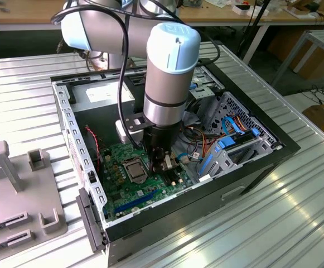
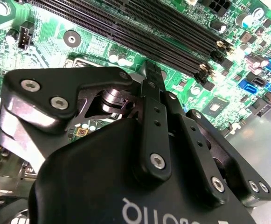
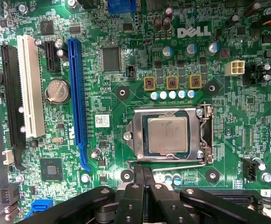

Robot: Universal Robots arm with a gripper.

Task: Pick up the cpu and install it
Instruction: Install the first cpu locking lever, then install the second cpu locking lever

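Black and matte, the claw (image 3: 142,176) hangs low over the green printed motherboard (image 3: 102,140) inside an open black desktop case (image 1: 251,167), which lies on a ribbed metal table (image 1: 273,223). Its two slim, bolted fingers (image 3: 137,175) stand pressed together with nothing between them, so the claw is clenched and empty. In the first wrist view, the cpu (image 3: 167,135), a small flat square chip with a dull grey metal top, sits in the hinged silver socket frame (image 3: 205,135), whose thin wire lever (image 3: 172,163) runs along one side. The chip lies just beyond the fingertips, apart from them and untouched. Near it stand three small square copper-coloured components (image 3: 171,82) in a row and one round silver coin battery (image 3: 57,90). One white (image 3: 31,86) and one long blue expansion slot (image 3: 75,100) lie side by side. In the second wrist view, long black memory slots (image 2: 149,32) run across the board beyond the claw.
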